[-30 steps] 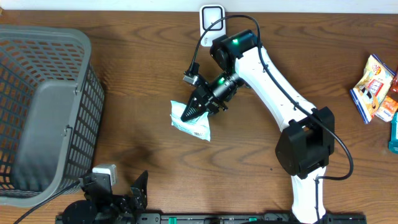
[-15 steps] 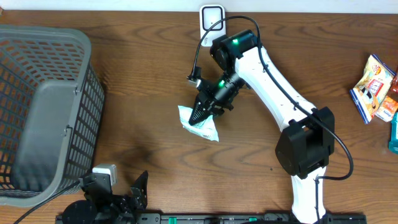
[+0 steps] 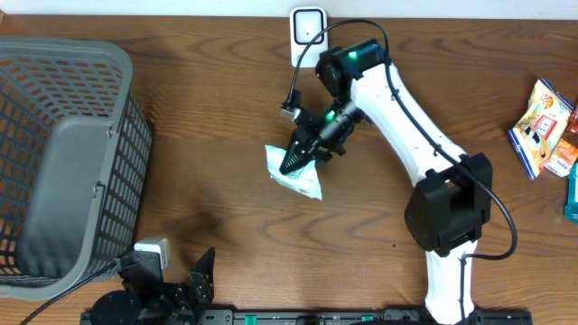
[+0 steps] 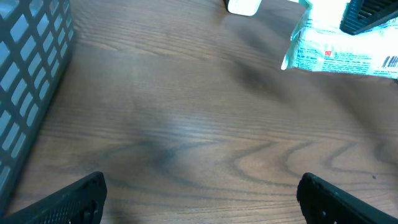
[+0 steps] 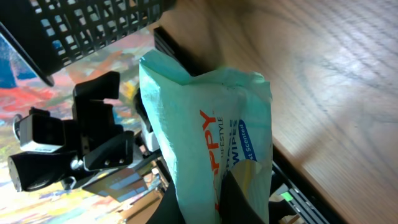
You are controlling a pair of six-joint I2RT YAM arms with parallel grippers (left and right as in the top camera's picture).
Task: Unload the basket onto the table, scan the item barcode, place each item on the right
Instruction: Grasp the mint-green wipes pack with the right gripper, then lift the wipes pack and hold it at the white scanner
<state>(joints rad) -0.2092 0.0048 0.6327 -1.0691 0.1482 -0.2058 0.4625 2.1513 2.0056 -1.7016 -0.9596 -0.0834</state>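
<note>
A pale green wipes pack (image 3: 298,178) hangs over the middle of the table, with my right gripper (image 3: 293,163) shut on its upper edge. The right wrist view shows the pack (image 5: 205,137) pinched between the dark fingers (image 5: 239,202), its printed face toward the camera. From the left wrist view the pack (image 4: 336,53) is at the top right, and a barcode (image 4: 390,61) shows at its right end. A small white device (image 3: 308,24) stands at the table's far edge, behind the pack. My left gripper (image 4: 202,199) is open and empty, well above the near-left table.
A large grey mesh basket (image 3: 54,153) fills the left side, and its wall (image 4: 25,74) shows in the left wrist view. Several snack packets (image 3: 545,126) lie at the right edge. The right arm (image 3: 406,126) spans the middle right.
My right gripper has carried the wipes pack a little to the right and turned it. The left arm has not moved.
</note>
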